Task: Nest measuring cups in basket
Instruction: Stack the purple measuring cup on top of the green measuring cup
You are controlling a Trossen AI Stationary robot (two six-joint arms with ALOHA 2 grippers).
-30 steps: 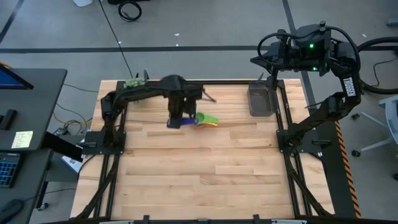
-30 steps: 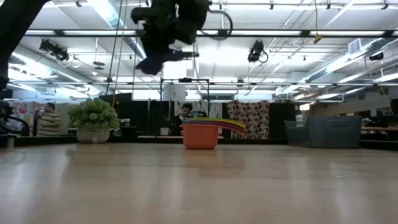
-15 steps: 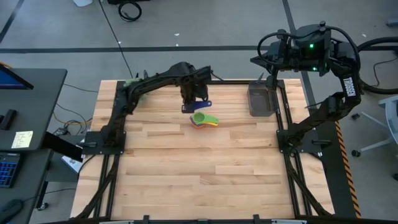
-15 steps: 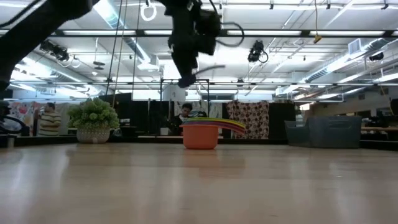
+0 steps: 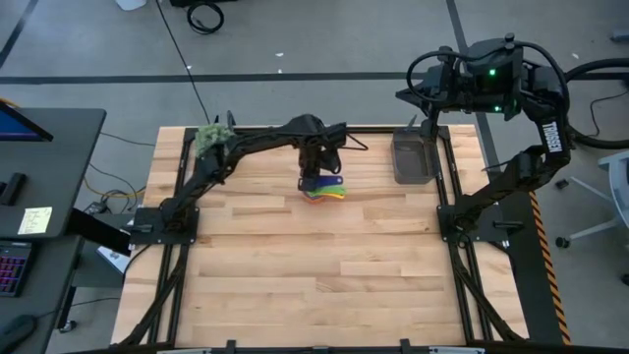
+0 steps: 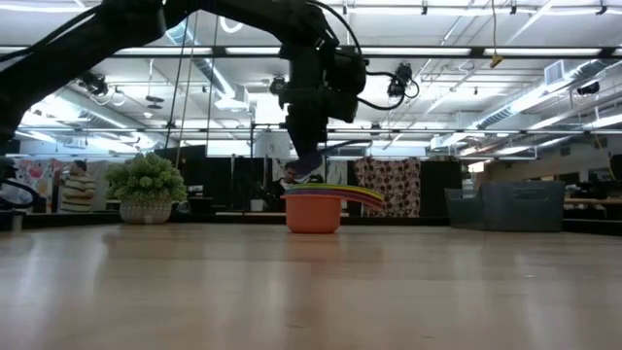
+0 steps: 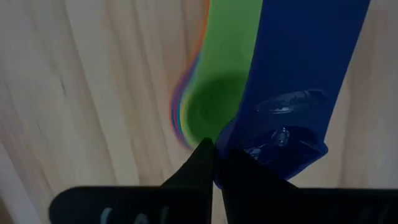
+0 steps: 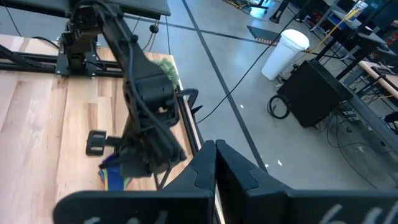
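Left hand (image 5: 318, 169) pinching dark blue measuring cup (image 7: 297, 81) directly over green-topped nested stack (image 5: 324, 192) mid-tabletop (image 5: 295, 265), likely lined up for dropping in; grey basket (image 5: 411, 159) well apart; right hand (image 8: 215, 149) pressed together, parked beyond basket.

The left tool (image 5: 319, 175) hangs directly above the stacked measuring cups (image 5: 325, 193) on the worktop (image 5: 324, 265), holding one more cup (image 7: 292, 93) over them. The basket (image 5: 411, 157) lies to its right, the plant ball (image 5: 209, 138) well to its left.
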